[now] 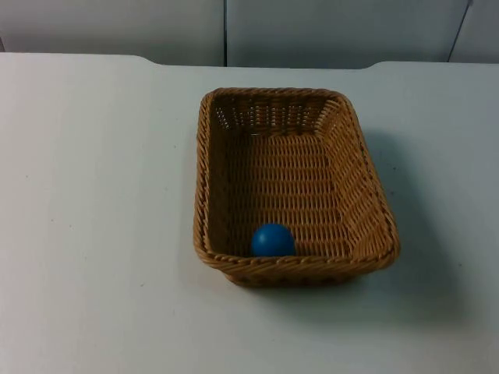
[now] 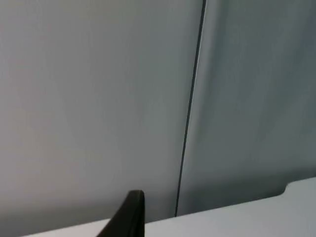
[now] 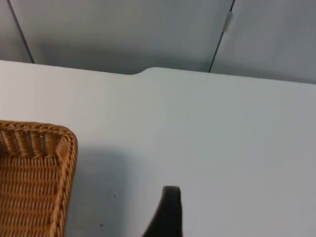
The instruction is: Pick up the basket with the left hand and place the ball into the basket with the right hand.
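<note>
A: What do we have on the table (image 1: 93,195) in the top view?

B: We see a woven brown basket (image 1: 360,156), rectangular, sitting flat on the white table approx. mid-frame, a bit toward the right arm's side. Its long axis runs from the near edge toward the grey partition wall (image 1: 327,31).

A: And the ball?

B: The blue ball (image 1: 273,240) lies inside the basket, on the woven floor, right up against the near short wall, roughly centred along that wall. We see it touching or v. nearly touching the wall; we can't tell which.

A: Left gripper?

B: In the left wrist view we see one black fingertip of the left gripper (image 2: 129,217) against the partition wall, w/ a thin strip of table edge beneath and a dark vertical seam (image 2: 190,108) between wall panels. The cam is aimed mostly at the wall. Whether the fingers are apart or together, we can't tell.

A: Right gripper?

B: The right wrist view gives us one black fingertip of the right gripper (image 3: 167,215) above bare table, w/ a corner of the basket (image 3: 64,163) just off to one side, apart from the fingertip. A soft shadow falls on the table beside that basket corner. The table's far edge meets the wall beyond. Again we can't tell if the fingers are apart or together.

A: Anything gripped?

B: We see nothing between the fingertips in either wrist view.
</note>
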